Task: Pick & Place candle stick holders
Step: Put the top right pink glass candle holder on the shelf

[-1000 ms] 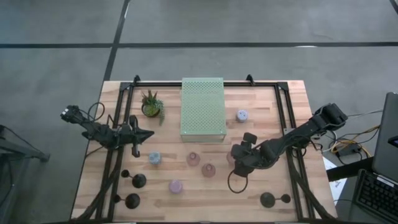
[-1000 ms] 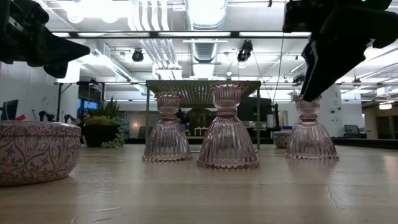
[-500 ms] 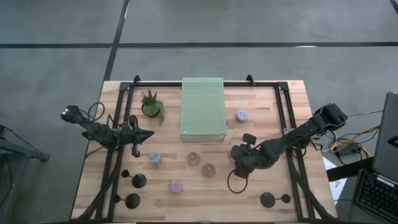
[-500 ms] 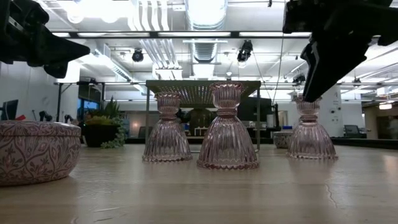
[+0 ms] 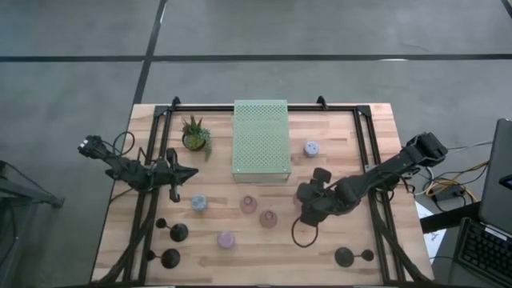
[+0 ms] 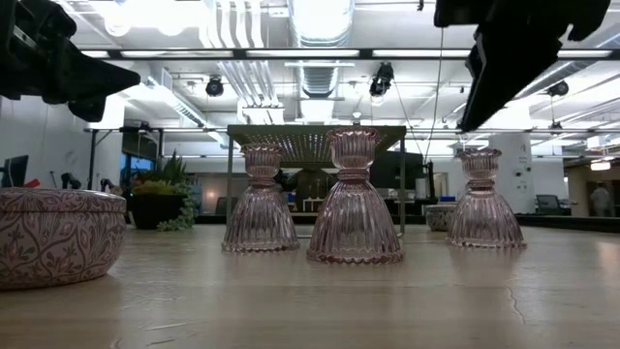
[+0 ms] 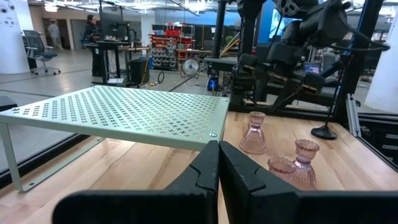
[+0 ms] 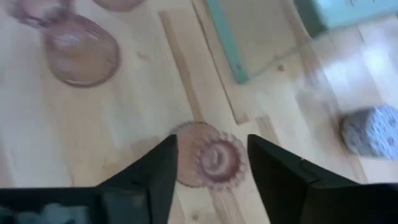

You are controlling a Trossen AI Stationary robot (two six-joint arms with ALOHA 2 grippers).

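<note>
Fingers pressed together, your left gripper (image 5: 190, 173) hangs idle near the potted plant (image 5: 194, 134). Two pink holders (image 5: 249, 205) (image 5: 268, 218) stand just below the green perforated board (image 5: 260, 140). Right of them, your right gripper (image 8: 211, 180) hovers with jaws about half open directly above the third pink holder (image 8: 210, 155).

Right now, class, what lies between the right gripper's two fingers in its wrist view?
A pink glass candle stick holder, seen from above, stands on the bare wooden table between the open right gripper's fingers, which hang above it without touching.
</note>
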